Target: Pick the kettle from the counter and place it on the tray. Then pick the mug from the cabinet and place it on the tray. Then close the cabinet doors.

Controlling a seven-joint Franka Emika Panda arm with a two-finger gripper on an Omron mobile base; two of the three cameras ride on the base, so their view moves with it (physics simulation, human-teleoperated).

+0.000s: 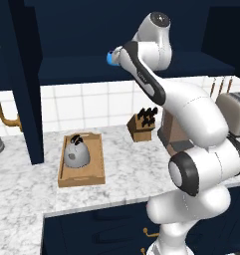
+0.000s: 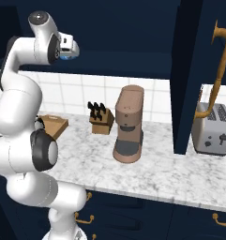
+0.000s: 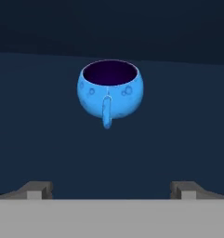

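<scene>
My gripper (image 3: 111, 189) is spread wide, empty. Mug (image 3: 110, 89) sits upright on cabinet shelf (image 3: 48, 139) dead ahead at 12 o'clock, apart from fingers, handle pointing back at me.

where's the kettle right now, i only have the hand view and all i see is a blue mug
Observer: The kettle already sits in the wooden tray on the counter.
Operator: is the gripper on the mug yet
Observer: No. The gripper is open, its fingertips short of the mug, which stands upright on the cabinet shelf.
Operator: cabinet doors
Observer: Both open: the left door and the right door.
</scene>
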